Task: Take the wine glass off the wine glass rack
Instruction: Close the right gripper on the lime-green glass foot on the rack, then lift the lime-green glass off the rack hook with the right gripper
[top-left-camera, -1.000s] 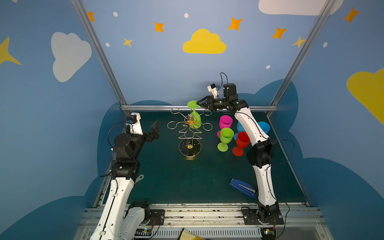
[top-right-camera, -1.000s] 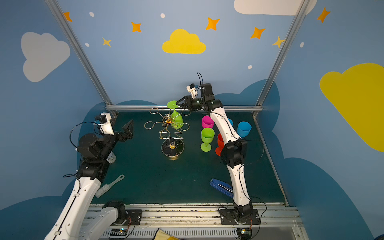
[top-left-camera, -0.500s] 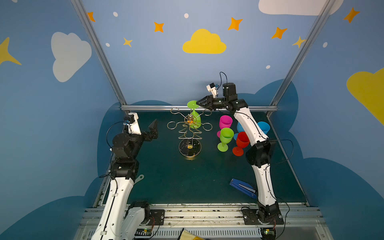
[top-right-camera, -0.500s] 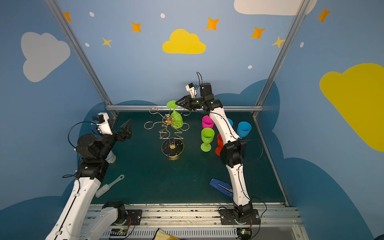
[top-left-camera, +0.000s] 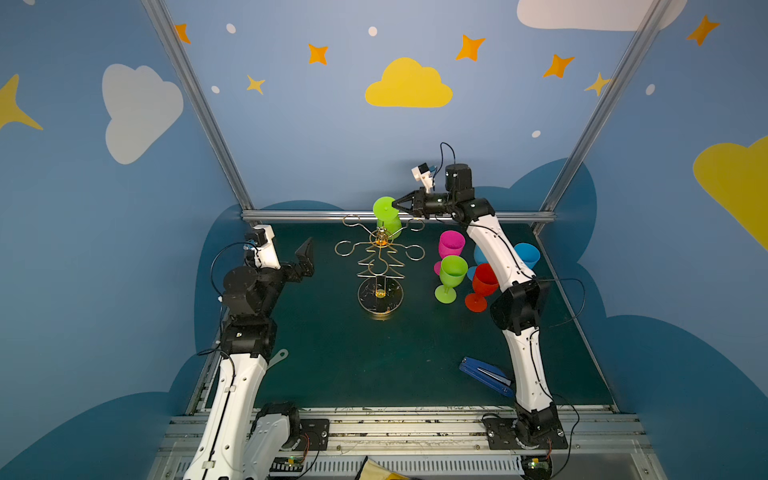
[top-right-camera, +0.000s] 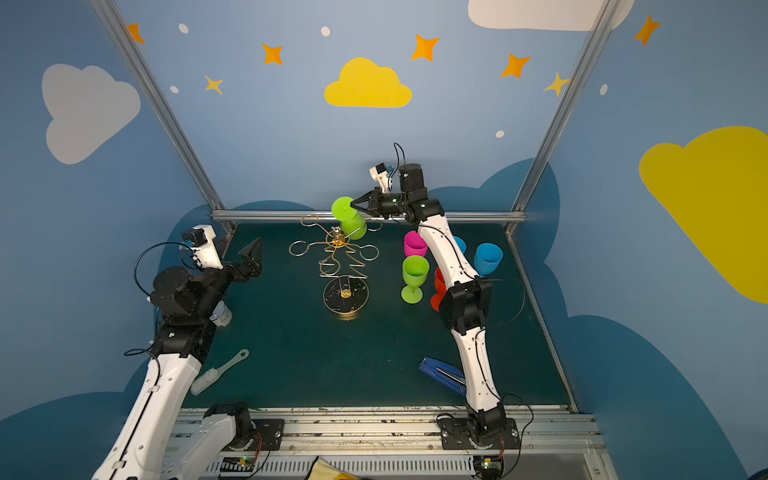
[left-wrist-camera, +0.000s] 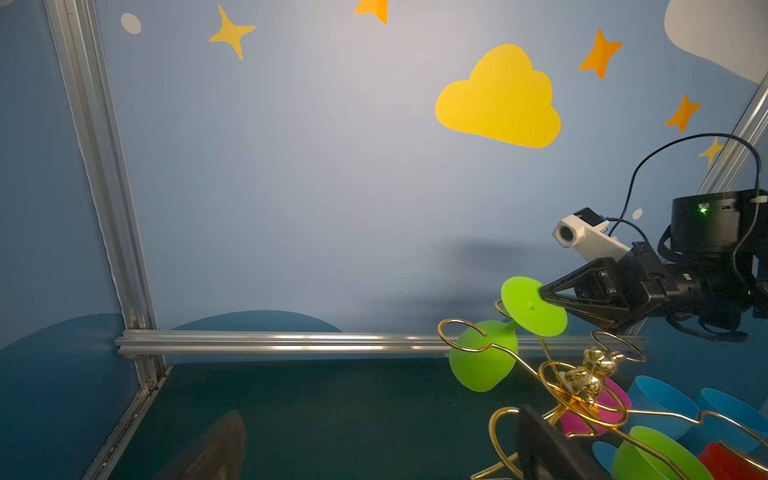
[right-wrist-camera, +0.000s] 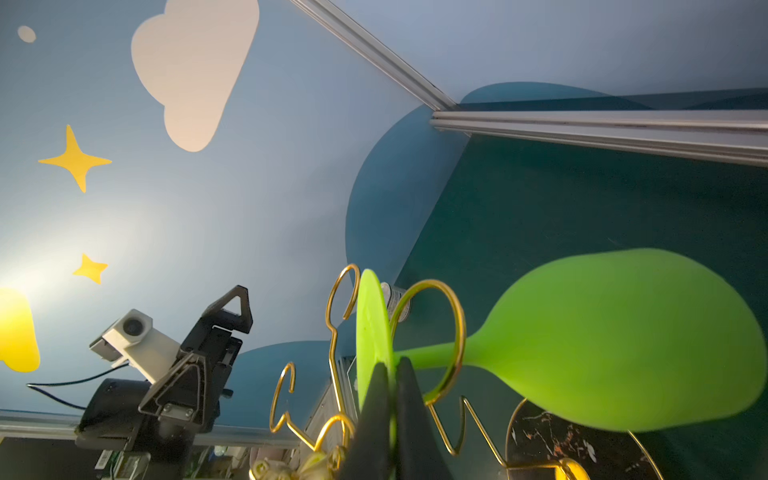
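Grip set: my right gripper pinches the foot of the lime wine glass, which hangs inverted in a rear loop of the wine glass rack. I'd ease the stem out through the loop's gap; my left gripper is open.

The dark green counter carries the wine glass rack, whose round base stands on it below the right claw and somewhat nearer the arm mounts. To that claw's right and lower down, under its arm, a pink glass, a green glass, a red glass and two blue cups stand upright, close together. A blue stapler lies flat well apart from that claw, near the counter's front edge. Nearer the arm mounts than the left claw, beside its arm, lies a white brush. A small pale can sits closer to that claw, partly hidden by the arm.
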